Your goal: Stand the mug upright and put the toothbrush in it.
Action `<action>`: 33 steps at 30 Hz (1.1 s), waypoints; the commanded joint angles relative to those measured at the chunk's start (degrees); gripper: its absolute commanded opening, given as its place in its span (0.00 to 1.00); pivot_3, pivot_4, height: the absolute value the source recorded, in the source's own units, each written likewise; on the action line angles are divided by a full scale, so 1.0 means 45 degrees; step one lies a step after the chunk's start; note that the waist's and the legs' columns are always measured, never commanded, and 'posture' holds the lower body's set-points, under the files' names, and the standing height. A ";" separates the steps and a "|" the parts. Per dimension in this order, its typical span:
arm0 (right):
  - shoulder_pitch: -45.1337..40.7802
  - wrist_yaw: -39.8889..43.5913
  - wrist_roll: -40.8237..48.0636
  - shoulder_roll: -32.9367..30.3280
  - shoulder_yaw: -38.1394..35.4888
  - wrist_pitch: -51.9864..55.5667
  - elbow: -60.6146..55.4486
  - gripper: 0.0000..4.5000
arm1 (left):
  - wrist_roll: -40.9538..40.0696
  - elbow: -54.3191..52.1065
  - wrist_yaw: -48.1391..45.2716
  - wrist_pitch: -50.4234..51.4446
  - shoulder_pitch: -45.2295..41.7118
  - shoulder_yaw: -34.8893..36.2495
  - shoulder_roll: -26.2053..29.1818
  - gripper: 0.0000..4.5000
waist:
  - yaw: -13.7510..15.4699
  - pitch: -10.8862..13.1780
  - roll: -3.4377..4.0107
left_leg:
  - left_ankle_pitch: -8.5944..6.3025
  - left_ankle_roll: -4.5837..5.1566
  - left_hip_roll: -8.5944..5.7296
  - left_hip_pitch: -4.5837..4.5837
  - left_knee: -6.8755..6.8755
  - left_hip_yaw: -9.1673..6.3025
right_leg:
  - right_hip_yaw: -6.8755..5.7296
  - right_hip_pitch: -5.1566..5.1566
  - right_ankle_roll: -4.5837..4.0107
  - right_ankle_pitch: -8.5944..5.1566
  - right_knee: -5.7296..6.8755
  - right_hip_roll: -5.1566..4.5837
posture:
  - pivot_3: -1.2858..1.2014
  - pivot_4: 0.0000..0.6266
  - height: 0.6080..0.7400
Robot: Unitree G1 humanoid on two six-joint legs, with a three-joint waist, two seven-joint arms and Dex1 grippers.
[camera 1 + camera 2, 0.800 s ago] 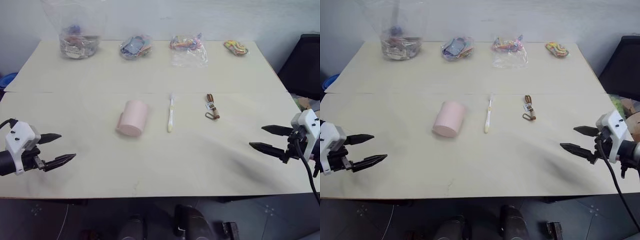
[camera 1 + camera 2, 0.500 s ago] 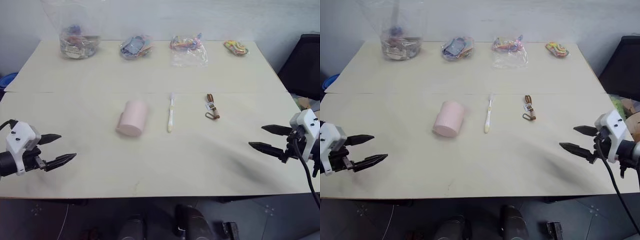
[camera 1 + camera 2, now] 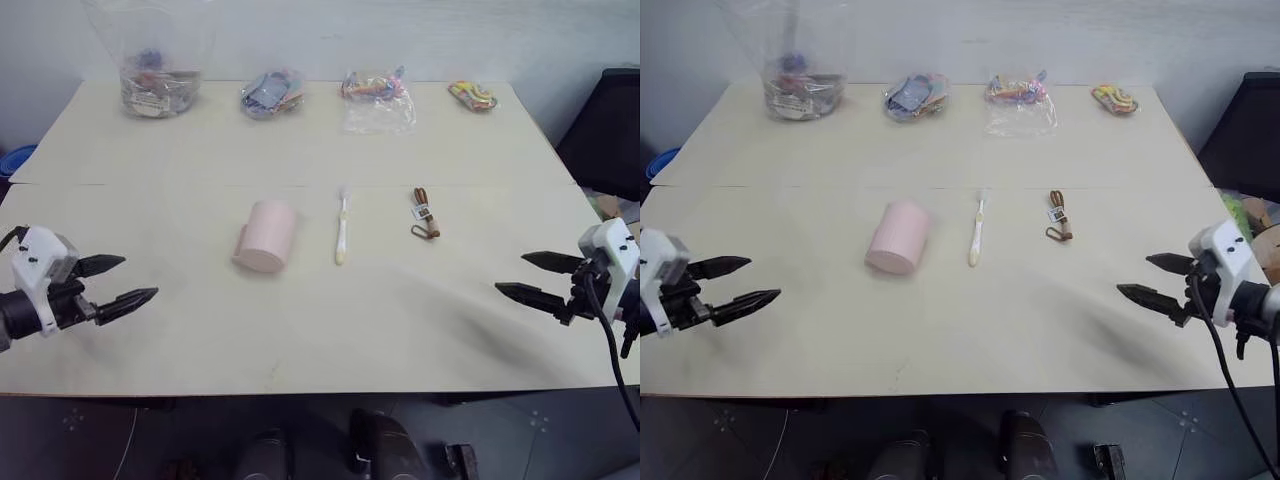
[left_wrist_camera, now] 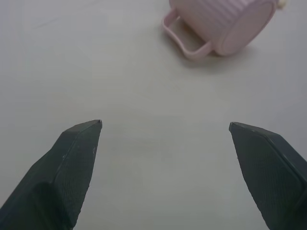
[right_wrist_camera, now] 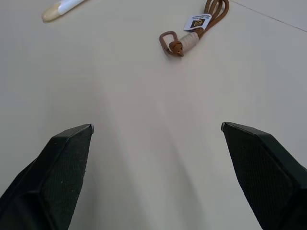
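Since the earlier frames, the left gripper (image 3: 112, 281) has edged inward a little toward the mug, while the right one has barely shifted. Its fingers (image 3: 130, 298) stand spread wide and hold nothing, hovering well to the left of the mug (image 3: 266, 235). That mug lies on its side near the middle of the tabletop (image 3: 320, 330), its closed base turned toward the robot and its handle (image 4: 184, 42) on the left, flat against the surface. Just to the right of the mug, apart from it, lies the toothbrush (image 3: 341, 228), bristle end away from the robot. Further right of the mug rests a brown strap (image 3: 424, 212), not part of the job. Far right of the mug, the right gripper (image 3: 538, 277) hangs with fingers equally wide and empty.

Righting the mug comes first. It would probably go best with the left fingers closing across the ribbed body, not the handle, then tipping it onto its base clear of the toothbrush.
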 commanded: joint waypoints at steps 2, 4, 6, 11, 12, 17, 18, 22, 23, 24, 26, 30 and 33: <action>-0.0215 -0.0854 0.0329 0.0250 -0.0517 0.0479 -0.0809 0.99 | -0.1419 -0.1131 0.0408 0.1269 -0.0990 0.0054 -0.0156 1.00 | 0.0010 0.0000 0.0000 | 0.0001 -0.0001 -0.0002 0.0000 0.0002 0.0000 | 0.0002 0.0000 0.0003 0.0001 0.0002 -0.0003 | 0.52 0.24 1.00; -0.0510 -0.1313 0.0505 0.0376 -0.0385 0.0865 -0.1249 0.99 | -0.2081 -0.1605 0.0483 0.1906 -0.1523 -0.0068 -0.0109 1.00 | 0.0002 0.0000 0.0000 | 0.0003 -0.0005 0.0000 -0.0001 0.0007 -0.0002 | 0.0002 0.0000 0.0003 0.0002 0.0007 -0.0001 | 0.52 0.24 1.00; -0.1272 -0.2104 0.0724 0.0655 -0.0143 0.1485 -0.1578 0.99 | -0.2939 -0.2135 0.0708 0.2737 -0.2407 -0.0391 -0.0059 1.00 | -0.0006 0.0000 0.0000 | 0.0004 -0.0008 -0.0003 0.0001 0.0013 0.0000 | 0.0007 0.0000 0.0003 0.0002 0.0014 -0.0002 | 0.52 0.24 1.00; -0.5047 -0.5516 0.0408 0.2631 0.1562 0.4096 -0.1051 0.99 | -0.4784 -0.3098 0.1190 0.4419 -0.5955 -0.2544 -0.0451 1.00 | -0.0034 0.0000 -0.0001 | 0.0010 -0.0022 -0.0007 -0.0003 0.0076 -0.0008 | 0.0018 0.0004 0.0014 0.0009 0.0053 -0.0002 | 0.52 0.24 1.00; -0.5752 -0.6183 0.0138 0.3148 0.1904 0.4485 -0.0635 0.99 | -0.4867 -0.3146 0.1080 0.4477 -0.6547 -0.3049 -0.0588 1.00 | -0.0050 0.0000 -0.0001 | 0.0011 -0.0024 -0.0010 0.0003 0.0076 -0.0007 | 0.0019 0.0004 0.0014 0.0008 0.0062 0.0001 | 0.52 0.24 1.00; -0.8186 -0.8472 -0.1832 0.4997 0.3537 0.4496 0.2108 0.99 | -0.3893 -0.3053 0.0060 0.3831 -0.8240 -0.5610 -0.0846 1.00 | -0.0106 0.0003 0.0006 | 0.0017 -0.0039 -0.0050 -0.0013 0.0053 0.0005 | 0.0003 -0.0010 0.0003 0.0002 0.0045 0.0038 | 0.52 0.24 1.00; -0.8526 -0.8835 -0.2061 0.5355 0.3579 0.4456 0.2758 0.99 | -0.3556 -0.2969 -0.0181 0.3538 -0.8437 -0.6043 -0.0877 1.00 | -0.0095 0.0005 0.0008 | 0.0017 -0.0040 -0.0050 -0.0023 0.0053 0.0046 | -0.0007 -0.0011 0.0001 0.0001 0.0040 0.0042 | 0.52 0.24 1.00; -0.9242 -0.9647 -0.3162 0.6133 0.3882 0.3564 0.5177 0.99 | -0.2814 -0.2390 -0.0535 0.2832 -0.9106 -0.6891 -0.1225 1.00 | -0.0051 0.0005 0.0008 | 0.0019 -0.0042 -0.0052 -0.0042 0.0056 0.0076 | -0.0017 -0.0014 0.0000 0.0000 0.0033 0.0041 | 0.52 0.24 1.00; -0.9322 -0.9684 -0.3359 0.6299 0.3956 0.3195 0.5684 0.99 | -0.2721 -0.2262 -0.0528 0.2710 -0.9230 -0.6948 -0.1359 1.00 | -0.0050 0.0005 0.0008 | 0.0019 -0.0041 -0.0051 -0.0043 0.0063 0.0072 | -0.0017 -0.0011 0.0000 0.0000 0.0034 0.0041 | 0.52 0.24 1.00; -0.9381 -0.9687 -0.3447 0.6483 0.3961 0.2936 0.6089 0.99 | -0.2684 -0.2162 -0.0501 0.2687 -0.9327 -0.6971 -0.1480 1.00 | -0.0060 0.0005 0.0008 | 0.0019 -0.0041 -0.0052 -0.0050 0.0063 0.0072 | -0.0017 -0.0012 0.0001 0.0000 0.0032 0.0040 | 0.52 0.24 1.00; -0.9367 -0.9650 -0.3674 0.6802 0.4109 0.2542 0.6599 0.90 | -0.2564 -0.2055 -0.0522 0.2614 -0.9416 -0.7020 -0.1641 1.00 | -0.0136 0.0005 0.0008 | 0.0019 -0.0042 -0.0048 -0.0046 0.0062 0.0073 | -0.0016 -0.0011 0.0002 0.0000 0.0032 0.0044 | 0.52 0.24 1.00; -0.9166 -0.9584 -0.3792 0.7213 0.4008 0.2535 0.6433 0.65 | -0.2387 -0.1918 -0.0602 0.2576 -0.9505 -0.7070 -0.1786 1.00 | -0.0358 0.0005 0.0008 | 0.0021 -0.0047 -0.0033 -0.0039 0.0062 0.0071 | -0.0016 -0.0008 0.0002 0.0000 0.0037 0.0047 | 0.52 0.24 1.00; -0.8858 -0.9519 -0.3913 0.7263 0.4014 0.2549 0.6043 0.41 | -0.2265 -0.1704 -0.0664 0.2514 -0.9564 -0.7039 -0.1907 1.00 | -0.0389 0.0005 0.0008 | 0.0025 -0.0054 -0.0023 -0.0037 0.0059 0.0067 | -0.0018 -0.0008 0.0001 0.0000 0.0038 0.0056 | 0.52 0.24 1.00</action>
